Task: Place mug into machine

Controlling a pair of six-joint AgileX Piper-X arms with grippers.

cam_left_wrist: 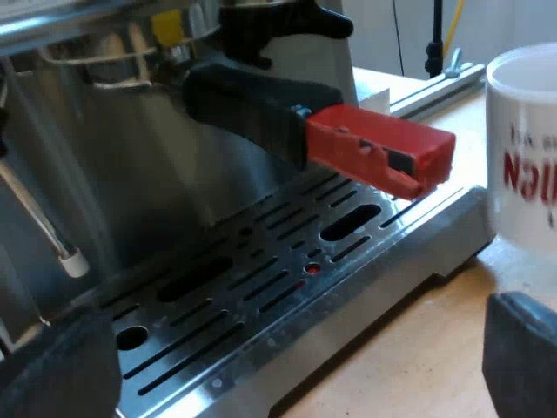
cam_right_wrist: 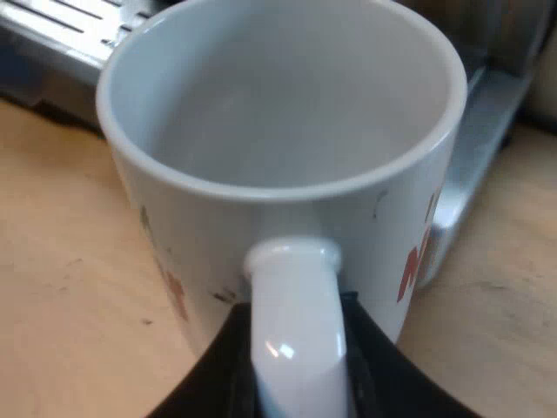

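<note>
- The mug (cam_left_wrist: pixel 522 148) is white with red letters on its side. In the left wrist view they are cut off and I cannot read them as a word. In the right wrist view the mug (cam_right_wrist: pixel 261 131) shows red marks seen edge-on, which are also unreadable.
- No brand name can be read on the espresso machine (cam_left_wrist: pixel 130 174).
- The right wrist view looks down into the mug, which is empty. The right gripper (cam_right_wrist: pixel 296 348) has its black fingers (cam_right_wrist: pixel 218 366) closed on either side of the mug's handle (cam_right_wrist: pixel 294 296).
- The mug is over the wooden surface (cam_right_wrist: pixel 61 287), just beside a corner of the drip tray (cam_right_wrist: pixel 470 148) and not on it. I cannot tell whether it is resting on the surface or lifted.
- The left wrist view shows the machine's front. The holder (cam_left_wrist: pixel 252 104) is locked in, and its red end (cam_left_wrist: pixel 379 150) juts out over the slotted drip tray (cam_left_wrist: pixel 261 287). A steam wand (cam_left_wrist: pixel 39 218) hangs beside it.
- The left gripper (cam_left_wrist: pixel 291 348) has its fingers (cam_left_wrist: pixel 522 348) spread wide and holds nothing, near the tray's edge.
</note>
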